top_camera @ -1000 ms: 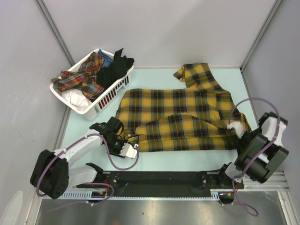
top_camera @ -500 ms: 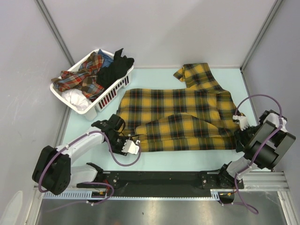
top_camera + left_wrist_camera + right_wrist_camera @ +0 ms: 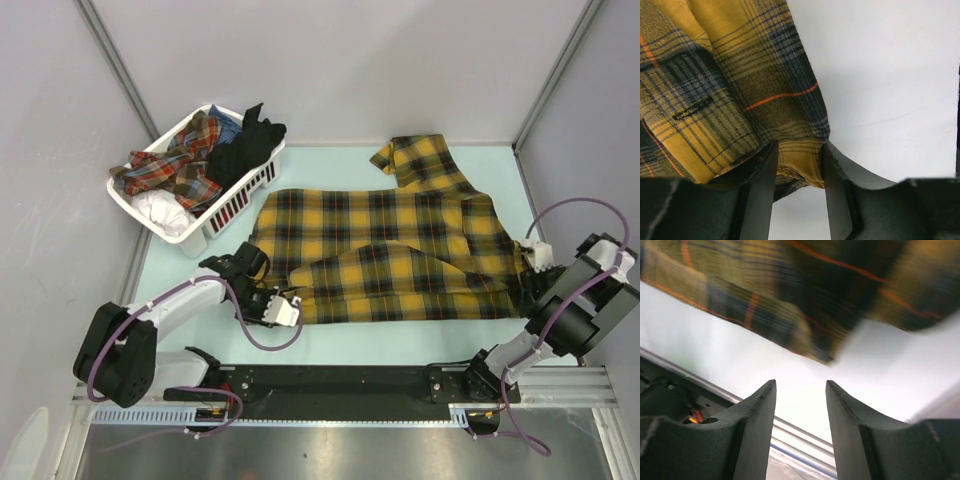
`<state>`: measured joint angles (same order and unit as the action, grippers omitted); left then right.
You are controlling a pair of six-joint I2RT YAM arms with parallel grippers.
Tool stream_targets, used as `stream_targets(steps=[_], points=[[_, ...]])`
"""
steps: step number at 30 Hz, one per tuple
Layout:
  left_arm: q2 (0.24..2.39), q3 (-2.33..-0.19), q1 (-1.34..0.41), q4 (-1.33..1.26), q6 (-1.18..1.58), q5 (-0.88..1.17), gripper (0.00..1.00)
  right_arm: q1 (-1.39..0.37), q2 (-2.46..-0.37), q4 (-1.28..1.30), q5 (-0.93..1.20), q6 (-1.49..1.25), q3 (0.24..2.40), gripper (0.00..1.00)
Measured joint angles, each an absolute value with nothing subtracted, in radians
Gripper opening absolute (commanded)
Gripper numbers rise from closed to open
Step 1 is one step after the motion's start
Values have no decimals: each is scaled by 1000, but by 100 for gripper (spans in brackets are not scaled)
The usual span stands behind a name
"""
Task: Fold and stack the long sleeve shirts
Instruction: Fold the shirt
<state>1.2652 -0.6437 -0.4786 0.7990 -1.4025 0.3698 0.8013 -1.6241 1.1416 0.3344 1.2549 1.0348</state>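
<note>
While the mustard-yellow and black plaid shirt (image 3: 390, 240) lies spread across the middle of the pale table (image 3: 400, 335), both arms reach in at its near corners. It stretches left to right, with one layer of its cloth folded over the near half and a narrower part sticking out toward the far side on the right.

At the near left corner of the shirt sits the left gripper (image 3: 283, 310). In the left wrist view, the gripper (image 3: 799, 150) has the hem corner of the shirt (image 3: 715, 75) between its two dark fingers (image 3: 765, 180), and the cloth touches both inner faces. The fingers stand some way apart, and I cannot tell whether they truly pinch the hem or only straddle it.

On the right, the right gripper (image 3: 530, 258) is just beside the shirt's right edge. Its wrist view shows the gripper (image 3: 800, 385) with its fingers (image 3: 760, 420) apart and only bare table between them. The plaid edge (image 3: 815, 285) lies beyond the tips, blurred, and does not touch them.

Far left on the table stands a white slatted basket (image 3: 235, 205), set at an angle, near the shirt's far left corner. It holds a red plaid garment (image 3: 170, 165), a black garment (image 3: 245, 145) draped over its far rim, and some white cloth (image 3: 160, 210).
</note>
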Motion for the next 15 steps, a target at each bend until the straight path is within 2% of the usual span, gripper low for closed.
stream_targets(steps=[4, 9, 11, 12, 14, 15], points=[[1266, -644, -479, 797, -1394, 370, 45, 838, -1626, 1148, 342, 1255, 1108, 47], [1267, -644, -479, 797, -1394, 369, 49, 807, -1693, 1116, 348, 1219, 1102, 46], [1270, -644, -479, 795, -1394, 369, 49, 794, -1711, 1096, 349, 1203, 1092, 43], [1272, -644, -479, 794, -1394, 369, 46, 783, -1721, 1084, 348, 1192, 1084, 34], [1274, -644, -479, 793, -1391, 368, 40, 770, -1733, 1065, 348, 1177, 1069, 24], [1274, -644, -479, 793, -1388, 368, 31, 763, -1737, 1056, 347, 1169, 1063, 13]])
